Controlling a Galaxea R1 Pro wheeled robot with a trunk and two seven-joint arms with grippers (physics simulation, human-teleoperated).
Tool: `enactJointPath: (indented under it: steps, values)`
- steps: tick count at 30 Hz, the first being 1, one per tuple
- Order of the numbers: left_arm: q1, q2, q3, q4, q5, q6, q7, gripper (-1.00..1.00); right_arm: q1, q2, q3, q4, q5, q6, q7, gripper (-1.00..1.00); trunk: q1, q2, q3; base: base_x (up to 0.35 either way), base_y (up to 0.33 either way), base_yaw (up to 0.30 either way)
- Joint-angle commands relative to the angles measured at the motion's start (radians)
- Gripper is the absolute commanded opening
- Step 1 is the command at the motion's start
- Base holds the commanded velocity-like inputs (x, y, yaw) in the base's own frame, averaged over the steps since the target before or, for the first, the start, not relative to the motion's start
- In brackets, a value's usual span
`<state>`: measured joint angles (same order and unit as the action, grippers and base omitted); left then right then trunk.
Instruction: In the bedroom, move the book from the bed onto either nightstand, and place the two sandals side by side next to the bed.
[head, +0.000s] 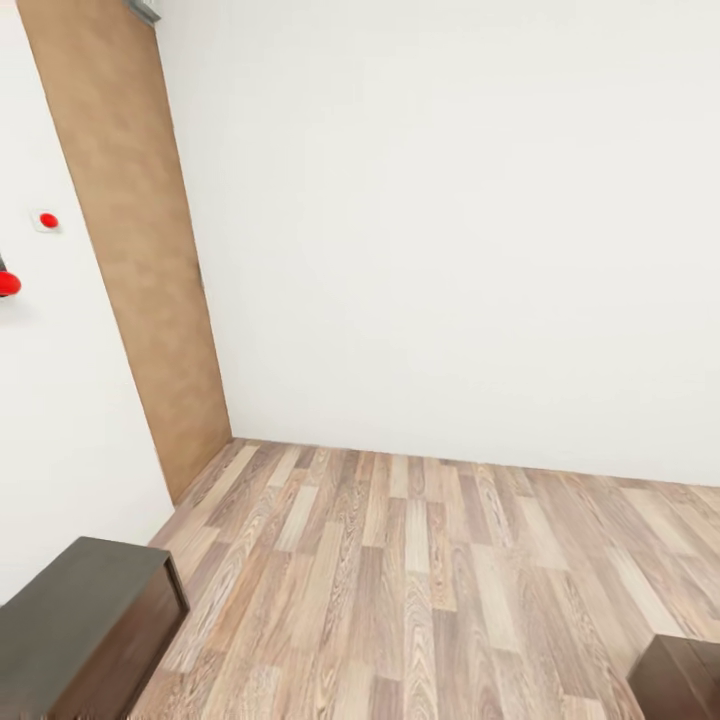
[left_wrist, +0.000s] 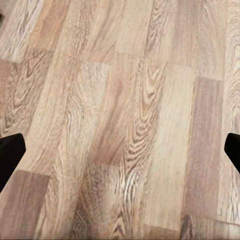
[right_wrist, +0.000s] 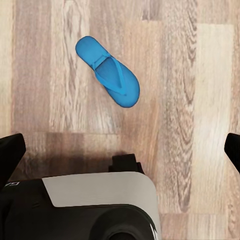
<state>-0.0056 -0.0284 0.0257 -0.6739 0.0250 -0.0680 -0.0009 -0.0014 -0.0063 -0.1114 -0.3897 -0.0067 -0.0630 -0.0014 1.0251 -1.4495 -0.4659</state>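
Room: corner of white walls (head: 450, 230) over a wood-plank floor (head: 420, 580); brown door (head: 135, 250) along the left wall.
Wall fittings: small white plate with a red button (head: 46, 221) on the left wall; below it a red knob (head: 8, 284) at the picture's edge.
Furniture: dark brown cabinet (head: 80, 625) at the lower left against the left wall; corner of a second dark brown piece (head: 685, 680) at the lower right. Which of these is a nightstand, cannot tell.
Sandal (right_wrist: 107, 71): one bright blue flip-flop, strap side up, flat on the planks, lying diagonally, alone, apart from the robot's base (right_wrist: 95, 205) seen in the right wrist view.
Left gripper (left_wrist: 120, 150): fingertips (left_wrist: 10, 152) at opposite edges of the left wrist view, spread wide, nothing between them, bare planks underneath.
Right gripper (right_wrist: 120, 150): fingertips (right_wrist: 10, 150) likewise far apart, holding nothing, hanging above the grey and black base and the floor.
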Motion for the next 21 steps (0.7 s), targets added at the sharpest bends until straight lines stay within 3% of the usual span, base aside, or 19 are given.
enactJointPath:
  steps: [1, 21]
  values:
    - [-0.001, -0.001, 0.002, 0.0, 0.003, -0.003, 0.0, 1.0, 0.0, 0.0, -0.002, 0.0, -0.001, -0.003, 0.0, 1.0, 0.0, 0.0, -0.001, 0.0, 0.0, 0.271]
    - [-0.001, -0.001, 0.002, 0.0, 0.003, -0.003, 0.0, 1.0, 0.0, -0.001, -0.002, 0.0, -0.001, -0.003, 0.0, 1.0, 0.0, 0.0, -0.001, 0.0, 0.0, 0.271]
